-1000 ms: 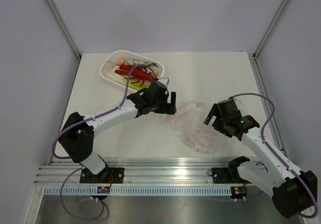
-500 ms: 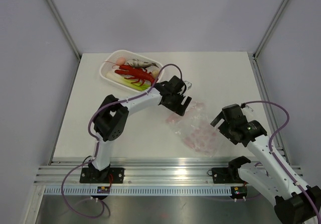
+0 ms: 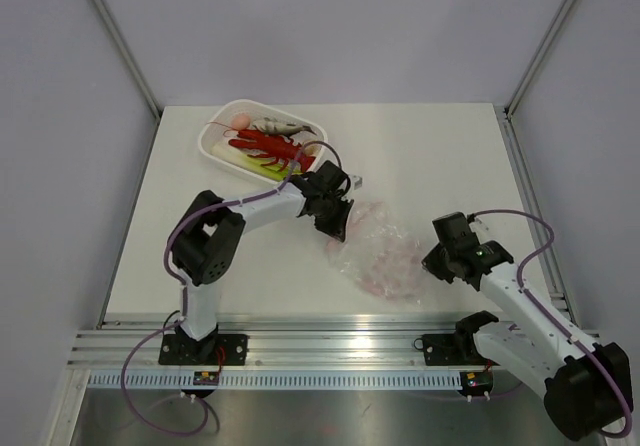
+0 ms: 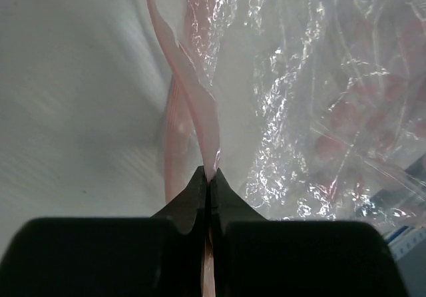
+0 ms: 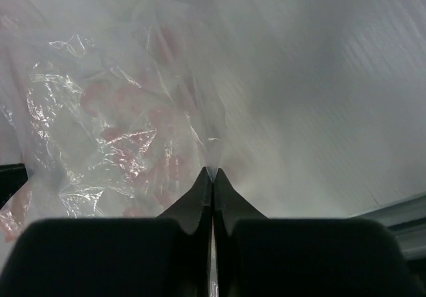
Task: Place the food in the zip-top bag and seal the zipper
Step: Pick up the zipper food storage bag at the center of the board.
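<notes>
Crinkly zip-top bag (image 3: 385,262) pinched by left gripper (image 4: 208,176), right gripper (image 5: 212,174)

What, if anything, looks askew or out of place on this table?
The bag lies crumpled and its zipper twists where the left gripper pinches it. Nothing is spilled; the food sits in the basket.

A white basket (image 3: 207,144) sits on the table, just past the left gripper (image 3: 337,232). It is near the gripper but does not touch it. The white table (image 3: 440,156) lies under both grippers and goes on far beyond the right gripper (image 3: 430,264). A shiny metal rail (image 3: 330,332) runs along the table's near edge, on the near side of both grippers. Pale grey walls (image 3: 320,26) stand well away from them, with a thin metal bar (image 3: 118,41) in the far left corner.
</notes>
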